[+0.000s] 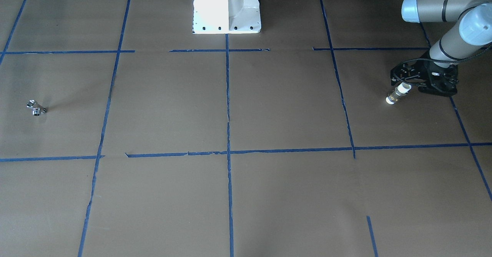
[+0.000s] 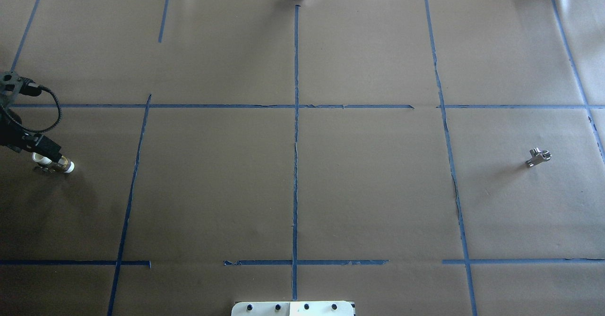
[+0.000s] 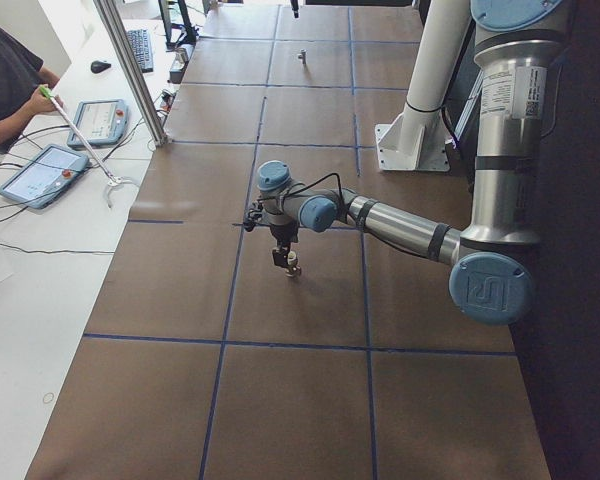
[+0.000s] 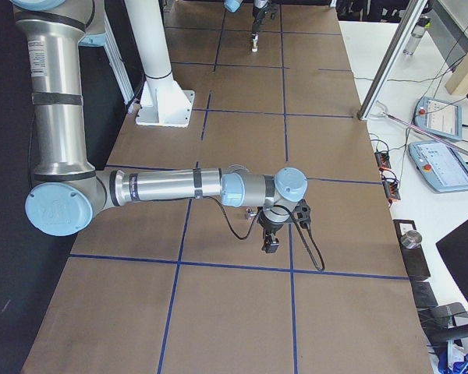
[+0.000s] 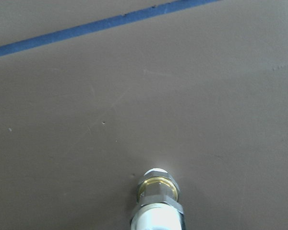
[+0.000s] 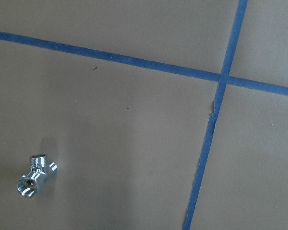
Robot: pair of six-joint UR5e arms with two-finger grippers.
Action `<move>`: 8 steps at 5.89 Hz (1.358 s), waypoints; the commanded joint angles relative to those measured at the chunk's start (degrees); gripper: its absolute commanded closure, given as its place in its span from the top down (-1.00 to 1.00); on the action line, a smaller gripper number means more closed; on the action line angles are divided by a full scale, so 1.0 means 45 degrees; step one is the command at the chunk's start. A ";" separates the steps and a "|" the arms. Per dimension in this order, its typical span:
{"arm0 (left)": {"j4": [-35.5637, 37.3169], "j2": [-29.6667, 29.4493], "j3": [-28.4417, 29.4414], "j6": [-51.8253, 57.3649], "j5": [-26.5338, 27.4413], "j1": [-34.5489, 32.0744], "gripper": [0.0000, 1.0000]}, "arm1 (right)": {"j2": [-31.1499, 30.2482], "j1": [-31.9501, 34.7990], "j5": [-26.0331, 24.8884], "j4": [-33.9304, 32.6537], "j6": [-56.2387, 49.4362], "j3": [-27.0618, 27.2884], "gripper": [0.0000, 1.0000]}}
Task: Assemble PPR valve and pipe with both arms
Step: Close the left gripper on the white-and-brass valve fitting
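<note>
My left gripper point(image 1: 403, 88) is open above a short white pipe with a brass nut point(image 1: 395, 95). The pipe lies on the brown table at my far left. The gripper also shows in the overhead view point(image 2: 40, 158), as does the pipe point(image 2: 60, 165). The left wrist view shows the pipe's tip point(image 5: 156, 191). A small chrome T-shaped valve point(image 1: 36, 108) lies alone on the table at my far right, also seen overhead point(image 2: 538, 157) and in the right wrist view point(image 6: 34, 175). My right gripper point(image 4: 271, 243) hangs above the table near the valve. I cannot tell whether it is open.
The white pedestal base point(image 1: 226, 7) stands at the table's middle edge. Blue tape lines point(image 2: 296, 165) divide the brown paper into squares. An operator point(image 3: 5, 80), tablets point(image 3: 40, 175) and a metal post point(image 3: 130, 70) are beyond the far edge.
</note>
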 commanded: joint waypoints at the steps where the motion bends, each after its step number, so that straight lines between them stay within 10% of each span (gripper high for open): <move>1: 0.0019 -0.0108 0.0127 0.0019 0.0004 0.0176 0.97 | 0.0000 -0.0099 0.0000 0.0019 -0.0004 0.0022 1.00; 5: 0.0019 -0.0147 0.0382 0.0116 0.0004 0.0158 0.66 | 0.0000 -0.0178 0.0000 0.0019 -0.0004 0.0022 1.00; 8: 0.0038 -0.0147 0.0382 0.0000 0.0004 0.0157 -0.87 | 0.0020 -0.0197 0.0000 0.0019 -0.0004 0.0042 1.00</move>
